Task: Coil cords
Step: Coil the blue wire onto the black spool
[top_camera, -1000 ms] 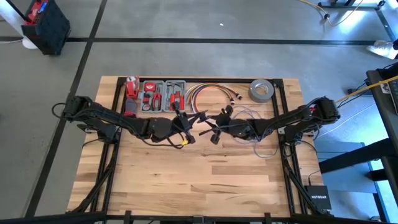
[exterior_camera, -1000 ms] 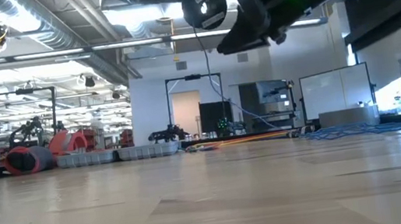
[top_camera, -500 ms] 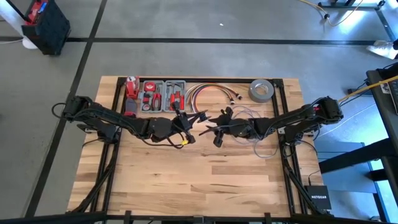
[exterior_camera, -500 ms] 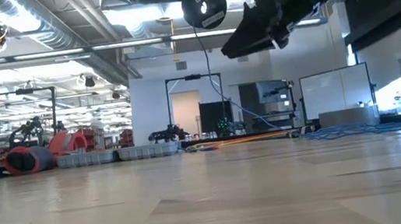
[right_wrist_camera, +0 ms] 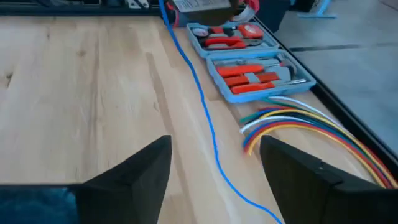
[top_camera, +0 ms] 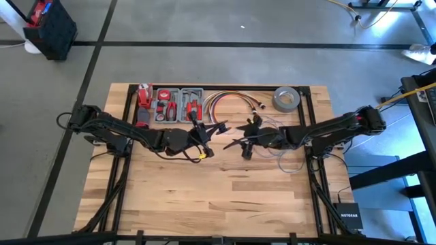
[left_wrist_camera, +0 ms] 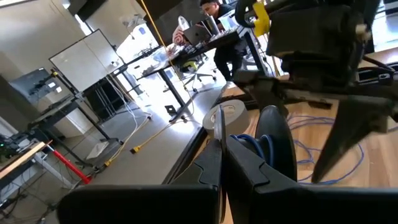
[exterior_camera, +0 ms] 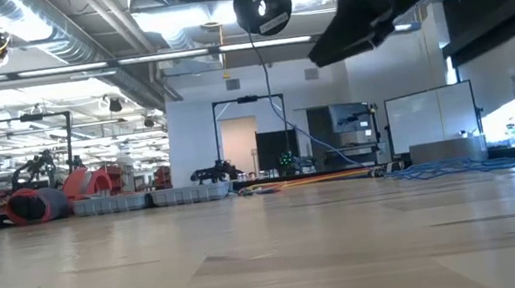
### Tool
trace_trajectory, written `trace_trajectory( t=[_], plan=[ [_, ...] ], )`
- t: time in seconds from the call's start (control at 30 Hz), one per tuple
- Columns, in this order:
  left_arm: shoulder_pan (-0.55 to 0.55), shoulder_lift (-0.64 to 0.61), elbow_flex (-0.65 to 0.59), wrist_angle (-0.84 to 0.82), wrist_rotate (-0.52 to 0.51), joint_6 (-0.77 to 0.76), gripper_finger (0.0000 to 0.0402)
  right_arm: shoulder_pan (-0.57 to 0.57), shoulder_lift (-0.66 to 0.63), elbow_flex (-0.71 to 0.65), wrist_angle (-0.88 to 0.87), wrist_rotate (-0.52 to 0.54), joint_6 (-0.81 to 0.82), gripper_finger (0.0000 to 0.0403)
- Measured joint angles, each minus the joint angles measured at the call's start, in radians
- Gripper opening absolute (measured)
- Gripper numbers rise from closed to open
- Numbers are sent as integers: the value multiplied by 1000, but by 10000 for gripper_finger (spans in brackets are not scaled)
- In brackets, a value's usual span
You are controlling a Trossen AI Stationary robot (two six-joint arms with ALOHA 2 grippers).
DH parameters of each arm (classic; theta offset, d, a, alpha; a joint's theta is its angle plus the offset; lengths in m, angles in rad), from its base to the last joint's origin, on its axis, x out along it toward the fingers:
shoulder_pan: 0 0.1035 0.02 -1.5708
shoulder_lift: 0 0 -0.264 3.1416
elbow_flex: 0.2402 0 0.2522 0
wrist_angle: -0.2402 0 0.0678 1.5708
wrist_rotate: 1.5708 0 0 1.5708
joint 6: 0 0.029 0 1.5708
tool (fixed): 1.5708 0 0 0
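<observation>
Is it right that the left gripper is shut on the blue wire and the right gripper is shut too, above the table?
Not quite. The right gripper is open, as the right wrist view shows. The left gripper is shut on the blue wire, above the table.

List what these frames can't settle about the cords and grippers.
- High view: the grey-blue wire is too thin to trace its path; the right gripper covers part.
- Low view: black disc hangs high; its holder is cut off by the top edge.
- Left wrist view: left gripper fingers hide the grip point.
</observation>
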Motion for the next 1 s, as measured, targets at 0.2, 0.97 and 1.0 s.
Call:
trace_trajectory(
  t=[0.2,0.97,1.0],
  plan=[
    [0,0,1,0,0,-8,0,-1,78,-137,309,-64,-69,234],
    [3,0,2,-1,1,-38,0,-92,506,-24,727,137,-264,86],
    [3,0,2,-3,1,-38,0,-92,506,-24,722,149,-281,64]
  ],
)
